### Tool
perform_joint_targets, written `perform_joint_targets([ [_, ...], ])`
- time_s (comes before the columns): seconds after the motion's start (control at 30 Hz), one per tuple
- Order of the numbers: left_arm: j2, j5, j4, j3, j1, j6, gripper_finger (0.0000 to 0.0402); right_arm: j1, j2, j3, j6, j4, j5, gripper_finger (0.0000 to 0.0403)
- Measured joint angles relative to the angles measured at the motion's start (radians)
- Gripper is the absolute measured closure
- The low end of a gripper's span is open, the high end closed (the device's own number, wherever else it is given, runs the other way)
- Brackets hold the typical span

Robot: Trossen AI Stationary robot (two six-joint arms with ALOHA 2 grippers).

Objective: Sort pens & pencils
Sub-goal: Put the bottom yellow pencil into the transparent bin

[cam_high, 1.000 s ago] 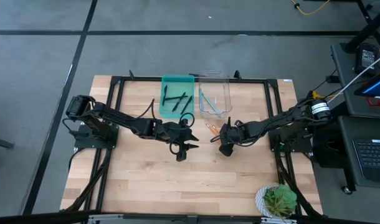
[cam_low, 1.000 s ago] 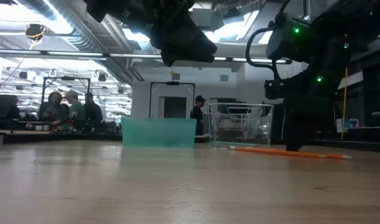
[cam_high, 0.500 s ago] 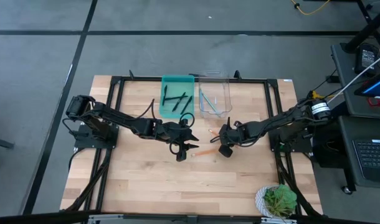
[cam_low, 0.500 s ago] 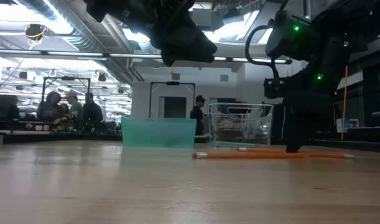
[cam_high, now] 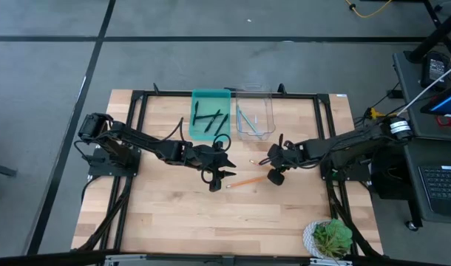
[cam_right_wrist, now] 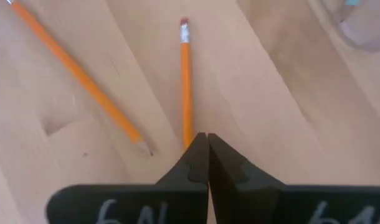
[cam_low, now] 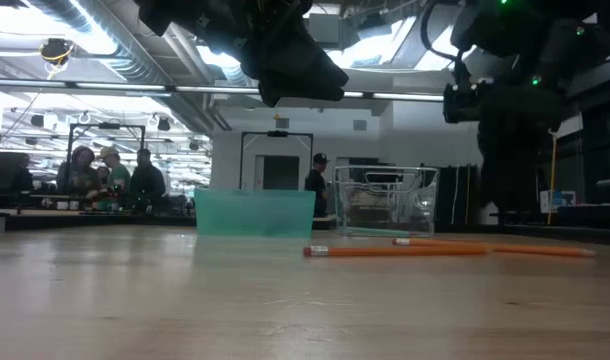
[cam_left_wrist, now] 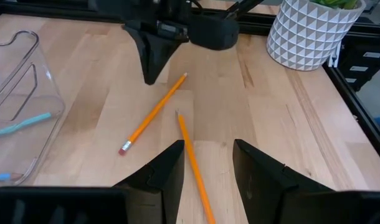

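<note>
Orange pencils loose on table, just beside shut right tool.

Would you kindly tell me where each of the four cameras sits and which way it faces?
High view: overhead, straight down on the table, both arms, green bin, clear bin.
Low view: tabletop height, level toward the room; arms overhead.
Left wrist view: past the open left gripper at two orange pencils.
Right wrist view: past the shut right gripper at the same pencils.
Both wrist views share the pencils.
</note>
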Motion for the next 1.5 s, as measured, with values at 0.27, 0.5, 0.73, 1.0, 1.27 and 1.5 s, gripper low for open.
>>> perform_joint_targets([
  [0.27, 0.000, 0.000, 0.000, 0.000, 0.000, 0.000, 0.0272, -0.001, -0.011, 0.001, -0.002, -0.005, 0.011, 0.0373],
  [0.5, 0.000, 0.000, 0.000, 0.000, 0.000, 0.000, 0.0272, 0.001, 0.019, 0.003, -0.054, 0.012, -0.031, 0.0302],
  [0.73, 0.000, 0.000, 0.001, 0.000, 0.000, 0.000, 0.0272, 0.010, 0.095, 0.003, -0.076, 0.027, -0.039, 0.0220],
  [1.0, 0.000, 0.000, 0.001, 0.000, 0.000, 0.000, 0.0272, 0.024, 0.169, 0.003, -0.107, 0.080, -0.099, 0.0182],
  [1.27, 0.000, 0.000, 0.000, 0.000, 0.000, 0.000, 0.0272, 0.027, 0.213, 0.007, -0.106, 0.078, -0.055, 0.0198],
  [1.5, 0.000, 0.000, 0.000, 0.000, 0.000, 0.001, 0.0272, 0.026, 0.214, 0.008, -0.109, 0.077, -0.055, 0.0207],
])
